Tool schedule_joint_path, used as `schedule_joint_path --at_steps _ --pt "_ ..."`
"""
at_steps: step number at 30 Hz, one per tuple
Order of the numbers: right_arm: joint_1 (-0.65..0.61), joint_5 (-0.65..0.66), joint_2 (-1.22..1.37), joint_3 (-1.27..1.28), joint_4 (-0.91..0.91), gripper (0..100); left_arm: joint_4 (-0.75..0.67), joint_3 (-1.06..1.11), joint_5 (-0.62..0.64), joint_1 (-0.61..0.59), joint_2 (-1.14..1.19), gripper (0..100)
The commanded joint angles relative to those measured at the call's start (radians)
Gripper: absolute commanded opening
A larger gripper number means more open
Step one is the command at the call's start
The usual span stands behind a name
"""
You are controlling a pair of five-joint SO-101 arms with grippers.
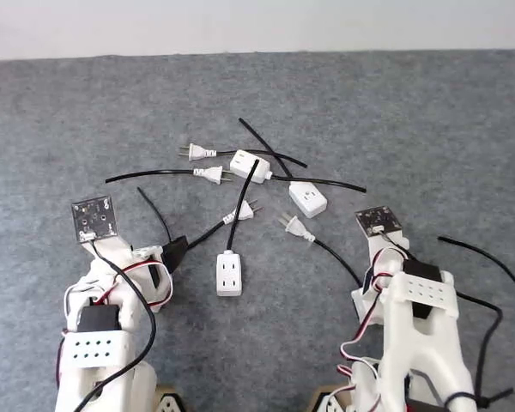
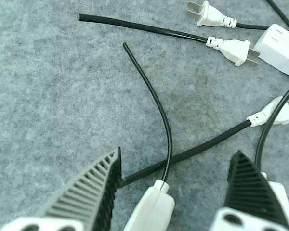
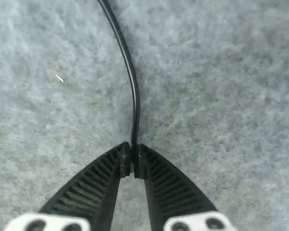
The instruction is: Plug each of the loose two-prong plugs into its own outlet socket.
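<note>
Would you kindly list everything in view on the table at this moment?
two-prong plugs: four, white, on black cables, mid-table.
outlet sockets: three, white, two among the plugs, one nearer the arms.
white piece: one, on a thin black cable, between the fingers of the left pincer; kind unclear.
loose cable: one, black, beside the right arm.
table: one, grey, carpet-like.
left pincer: one, black fingers, open, low over the table.
right pincer: one, black fingers, shut on a black cable.
</note>
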Motion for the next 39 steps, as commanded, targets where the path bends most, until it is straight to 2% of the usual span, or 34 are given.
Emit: schedule_joint_path --at_steps 1,3,6,12,16,22,27,34,39 --pt "0.047 0.012 -0.068 -0.112 0.087 1.0 -0.021 -0.002 -0.006 0.002 -0.012 33" --pt "0.085 0.015 -0.122 -0.167 0.131 1.0 -0.021 -0.002 -0.006 0.002 -0.012 33" --pt "0.133 0.095 -0.234 -0.242 0.213 1.0 -0.021 -0.002 -0.006 0.0 -0.012 33" --pt "0.139 0.206 -0.503 -0.405 0.409 1.0 -0.023 -0.002 -0.006 -0.002 -0.012 33" --pt "0.139 0.209 -0.608 -0.559 0.527 1.0 -0.021 -0.001 -0.006 -0.002 -0.012 33" --pt "0.143 0.207 -0.591 -0.735 0.668 1.0 -0.02 -0.001 -0.006 -0.002 -0.012 33" --pt "0.113 0.112 -0.526 -0.744 0.63 1.3 -0.018 -0.001 -0.006 -0.003 -0.014 33" --pt "-0.074 -0.064 -0.325 -0.738 0.483 1.3 -0.018 -0.001 -0.006 -0.003 -0.014 33" --pt "-0.154 -0.11 -0.189 -0.74 0.403 1.4 -0.017 -0.001 -0.006 -0.003 -0.014 33"
